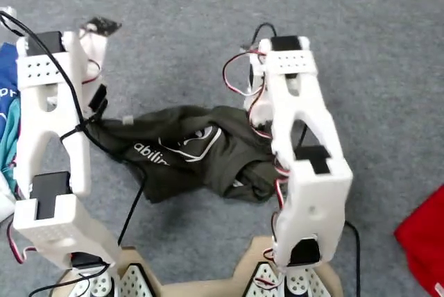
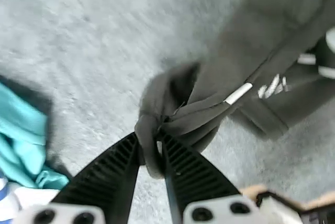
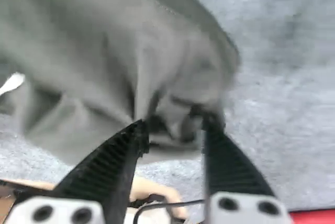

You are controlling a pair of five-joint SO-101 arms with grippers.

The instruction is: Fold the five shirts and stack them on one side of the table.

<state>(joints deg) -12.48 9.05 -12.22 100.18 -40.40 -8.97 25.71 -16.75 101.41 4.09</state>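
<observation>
From above: the dark shirt (image 1: 187,151) lies crumpled in the middle of the bench (image 1: 388,68), between the left arm (image 1: 48,137) and the right arm (image 1: 305,123). Each arm bends down to one end of it, which looks like a two-ended hold to stretch the garment flat before any fold. Teal and blue cloth (image 1: 7,116) sits bunched at the left edge and a red shirt (image 1: 423,241) pokes in at the near right. Both are well apart from the dark one, so folding has plainly not got far.

Over to the left wrist: the left claw (image 2: 149,143) is clamped tight on a twisted wad at the shirt's left end, and the fabric trails away taut from the pinch. It's a corner grip, good for pulling. The teal cloth lies just beside it on the bench.

Right wrist now: the right claw (image 3: 172,127) has its jaws apart, straddling a thick bunch at the shirt's right end. I judge it is not biting yet, lined up for the matching grab.

The surface is grey and felt-like, grippy, so cloth will drag rather than slide. A wooden board (image 1: 208,286) carries both arms at the near edge, and the room beyond the far edge shows too little to tell
</observation>
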